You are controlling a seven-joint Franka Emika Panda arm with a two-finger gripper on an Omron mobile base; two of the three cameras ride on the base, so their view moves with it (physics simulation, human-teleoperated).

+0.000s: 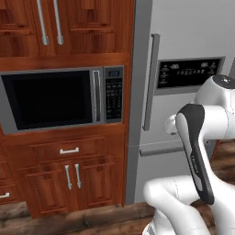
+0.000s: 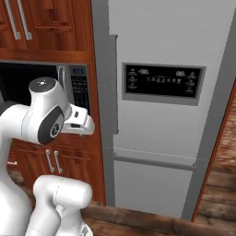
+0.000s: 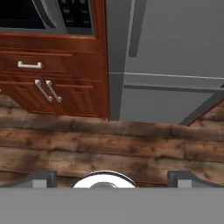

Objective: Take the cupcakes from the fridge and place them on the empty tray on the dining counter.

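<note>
Microwave (image 1: 55,98) just left of shut fridge (image 1: 183,32)

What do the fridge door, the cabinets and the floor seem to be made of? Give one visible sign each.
Fridge: likely brushed steel; flat grey, matte sheen.
Cabinets: reddish wood, glossy; visible grain.
Floor: wood planks, dark and worn-looking; knots and seams.

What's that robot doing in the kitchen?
The white robot arm is parked in front of the big grey fridge, and the fridge door is shut. Its claw is open and holding nothing, pointing down at the wooden floor. A microwave sits in the wooden cabinets beside the fridge. Nothing has been taken out yet, so it looks like the robot is only getting ready to open the fridge by its long handle.
</note>
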